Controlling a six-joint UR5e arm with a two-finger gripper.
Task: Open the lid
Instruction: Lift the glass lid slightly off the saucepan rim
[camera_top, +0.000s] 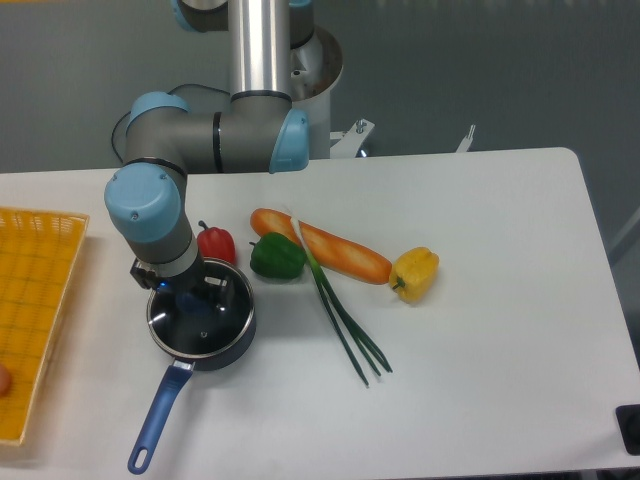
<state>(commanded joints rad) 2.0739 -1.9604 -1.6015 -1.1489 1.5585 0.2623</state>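
the lid (203, 318) sits flat on the dark blue saucepan (215, 345) at the front left of the white table (500, 330), glass w/ a thin metal rim. the pan's long blue handle (158, 420) runs toward the front edge, slightly left. the arm (150, 215) comes down from the back w/ its wrist right over the pan, and the gripper (197, 296) is at the lid's centre, about where the blue knob is. the fingers (222, 291) are dark and mostly hidden under the wrist, so cannot tell whether they're spread or pinched on the knob, nor if they touch it. the lid looks seated on the pan, not tilted.

just behind the pan, partly hidden by the arm, is a red pepper (217, 244). a green pepper (277, 256) is beside it to the right, near the pan's rim but apart from it. a long carrot (322, 246) lies diagonally behind and right of the green pepper, touching or nearly touching it. a green onion (343, 315) crosses the carrot and runs toward the front right. a yellow pepper (415, 273) sits at the carrot's right end. a yellow basket (35, 290) is at the far left edge, well apart from the pan.
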